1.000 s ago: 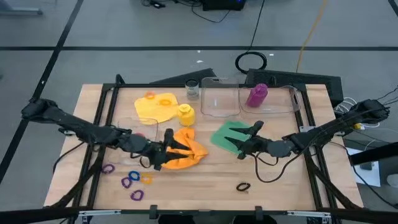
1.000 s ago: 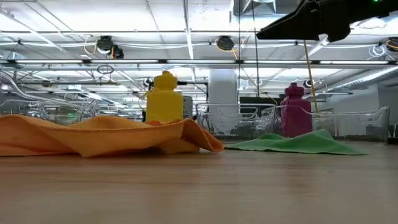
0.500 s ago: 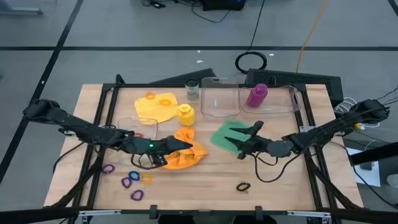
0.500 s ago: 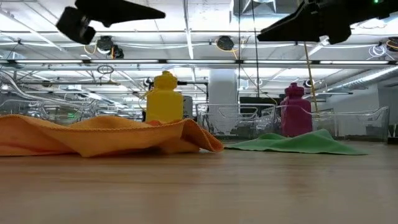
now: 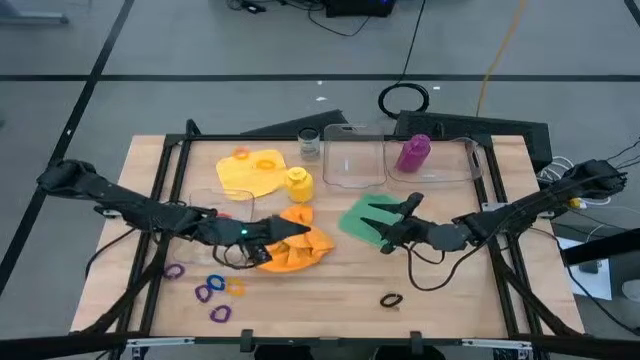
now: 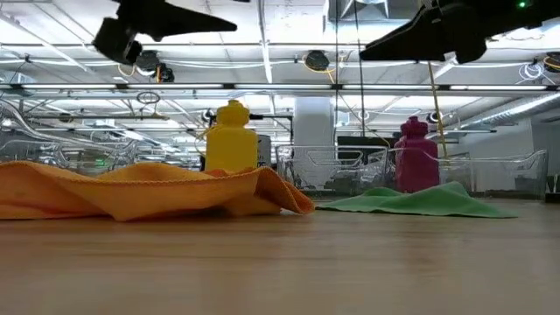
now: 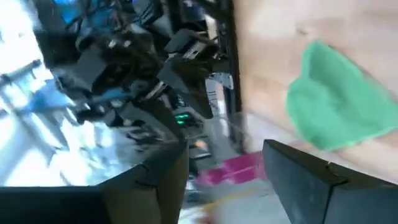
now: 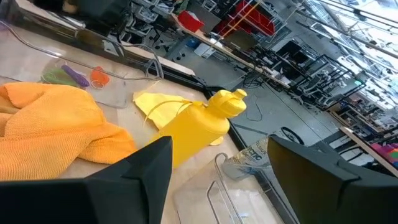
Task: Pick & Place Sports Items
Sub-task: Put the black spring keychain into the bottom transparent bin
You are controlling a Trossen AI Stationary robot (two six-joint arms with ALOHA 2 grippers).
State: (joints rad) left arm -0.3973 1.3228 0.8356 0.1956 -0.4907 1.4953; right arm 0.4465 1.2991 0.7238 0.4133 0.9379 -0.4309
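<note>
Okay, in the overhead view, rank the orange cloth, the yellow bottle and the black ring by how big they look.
1. orange cloth, clearly the largest
2. yellow bottle
3. black ring, the smallest of the three

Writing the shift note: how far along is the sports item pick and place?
Early. Done: nothing clearly sorted; purple bottle stands in a clear box. In hand: nothing; left end effector open above orange cloth, right end effector open over green cloth. Left: cloths, yellow bottle, rings.
</note>
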